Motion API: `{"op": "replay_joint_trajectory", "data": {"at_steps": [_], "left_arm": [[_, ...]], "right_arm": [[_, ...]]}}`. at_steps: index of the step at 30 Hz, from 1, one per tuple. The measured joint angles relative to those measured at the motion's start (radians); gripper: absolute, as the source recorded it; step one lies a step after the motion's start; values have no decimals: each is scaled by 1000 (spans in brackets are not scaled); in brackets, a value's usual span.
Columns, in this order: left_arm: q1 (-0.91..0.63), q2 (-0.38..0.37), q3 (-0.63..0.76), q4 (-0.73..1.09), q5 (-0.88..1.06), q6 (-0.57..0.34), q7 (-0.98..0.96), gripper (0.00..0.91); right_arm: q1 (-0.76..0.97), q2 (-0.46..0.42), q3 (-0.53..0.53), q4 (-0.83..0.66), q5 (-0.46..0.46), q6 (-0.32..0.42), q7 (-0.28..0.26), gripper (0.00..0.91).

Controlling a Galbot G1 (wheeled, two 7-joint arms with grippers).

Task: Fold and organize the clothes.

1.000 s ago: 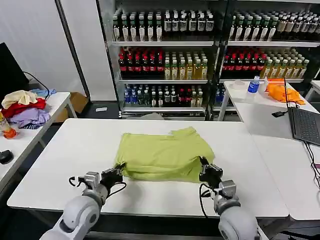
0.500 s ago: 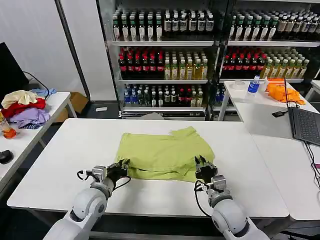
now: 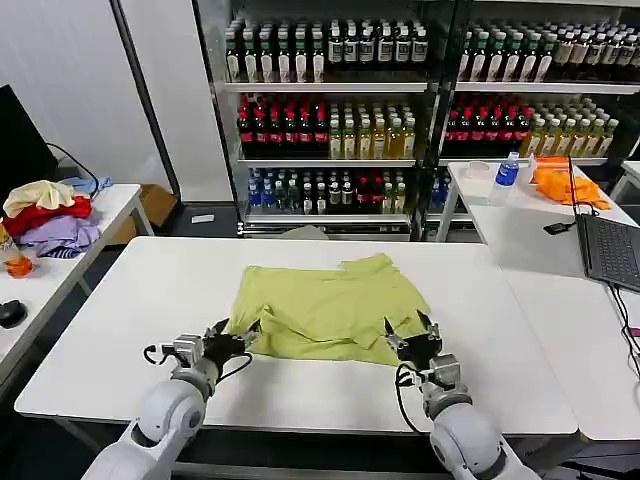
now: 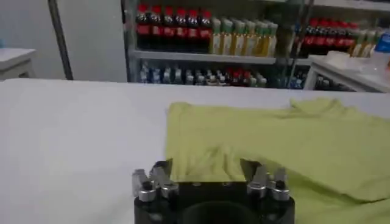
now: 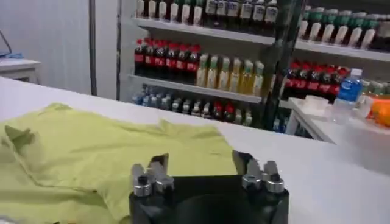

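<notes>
t-shirt: a lime short-sleeved t-shirt (image 3: 330, 312) lies partly folded at the middle of the white tabletop (image 3: 130, 300), its near edge doubled over and a sleeve sticking up at the far right.
left tool: the left tool (image 3: 232, 336) sits low at the shirt's near left corner, fingers spread, nothing held; the left wrist view shows the fabric just ahead of the parted fingers.
right tool: the right tool (image 3: 412, 335) is at the near right corner, fingers likewise apart and empty.
step in hand: likely between folds, both corners let go.
doing it well: pinch both corners level and together, catch every layer of the thin cloth, and carry the edge evenly so the fold stays square and the loose sleeve gets tucked in.
containers: the drinks shelves (image 3: 330, 110) behind hold rows of bottles; no bin or basket is seen for the shirt.
</notes>
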Motion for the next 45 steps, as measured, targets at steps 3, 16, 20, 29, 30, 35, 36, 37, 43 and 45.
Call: {"op": "replay_joint_trajectory", "data": {"at_steps": [3,16,20,29,30,35,36,37,43,45], "left_arm": [[-1,1,1,10,0,1,-2,907],[10,3,21,17,9,-11,7,101],[10,2,23,25,10,-12,10,20],[23,3,21,36,17,-13,21,20],[25,3,20,35,17,-13,21,20],[37,3,10,26,16,-13,21,20],[41,4,7,22,13,-13,22,20],[44,5,4,19,12,-13,22,20],[66,11,-18,-11,7,-13,28,20],[78,12,-26,-23,7,-13,29,20]], "right_arm": [[-29,2,18,9,15,-15,13,907],[-97,11,58,-1,87,-53,48,524],[-95,14,55,-12,101,-51,50,0],[-85,11,52,-23,116,-41,48,0],[-84,10,53,-23,117,-40,48,0],[-86,2,59,-22,122,-37,42,0],[-88,0,60,-21,123,-37,41,0],[-90,-2,62,-20,124,-36,39,0],[-104,-15,74,-6,130,-35,33,0],[-111,-18,80,1,132,-36,32,0]]}}
